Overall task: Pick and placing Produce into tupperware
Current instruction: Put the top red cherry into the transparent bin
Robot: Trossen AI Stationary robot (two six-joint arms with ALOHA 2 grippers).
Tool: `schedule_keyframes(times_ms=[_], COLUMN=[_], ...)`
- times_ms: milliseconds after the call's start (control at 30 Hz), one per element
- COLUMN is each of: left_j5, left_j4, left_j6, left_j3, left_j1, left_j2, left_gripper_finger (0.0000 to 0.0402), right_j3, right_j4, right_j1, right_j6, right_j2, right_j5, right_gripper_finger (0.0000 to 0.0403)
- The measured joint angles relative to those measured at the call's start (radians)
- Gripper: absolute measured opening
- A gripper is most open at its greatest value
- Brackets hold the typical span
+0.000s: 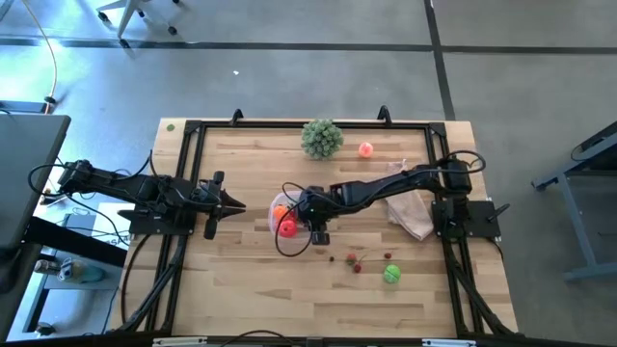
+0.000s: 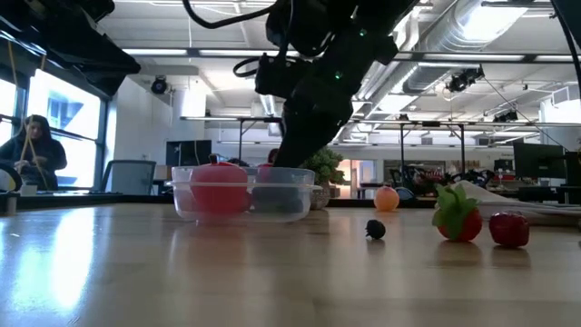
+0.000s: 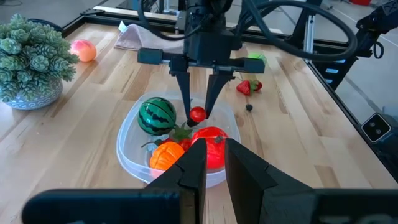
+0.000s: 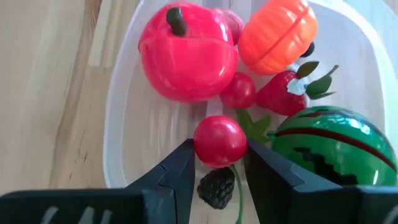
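Note:
The clear tupperware [image 1: 282, 220] stands mid-table and holds a striped green ball [image 3: 155, 115], an orange ball [image 3: 165, 154], a red apple [image 3: 211, 138], a strawberry [image 4: 281, 93] and a dark berry [image 4: 216, 186]. My right gripper [image 4: 219, 155] reaches down into it, shut on a small red ball [image 4: 219, 140]. My left gripper [image 3: 214, 165] waits left of the container, fingers a narrow gap apart, touching nothing. More Produce lies on the table: a peach [image 1: 365, 149], a green ball [image 1: 391, 275], red berries [image 1: 353, 261]. My right gripper pinches the small red ball [image 3: 197, 114] between its two fingers, at their free ends, one fingertip [image 4: 183, 158] on each side. The fingers come from above, pointing down. The ball sits inside the tupperware's rim, above the dark berry; whether it rests on anything I cannot tell.
A bushy pale-green ball [image 1: 321, 138] sits near the far edge. A pinkish-white bag [image 1: 410, 212] lies under the right arm's forearm. A black frame [image 1: 193, 130] borders the tabletop. In the low view, strawberries [image 2: 458, 218] and a dark berry [image 2: 375, 229] lie right of the container.

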Motion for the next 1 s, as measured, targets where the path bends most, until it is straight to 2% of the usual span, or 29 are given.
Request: schedule_keyframes(times_ms=[733, 1000], left_j5=[0.0, 0.0], left_j4=[0.0, 0.0], left_j6=[0.0, 0.0], left_j3=[0.0, 0.0], left_j1=[0.0, 0.0], left_j2=[0.0, 0.0], left_gripper_finger=[0.0046, 0.0046], right_j3=[-0.001, -0.001], right_j4=[-0.015, -0.015], right_j1=[-0.013, -0.013], right_j6=[0.0, 0.008], right_j2=[0.0, -0.001], right_j5=[-0.011, -0.006], right_gripper_finger=[0.0121, 0.0158])
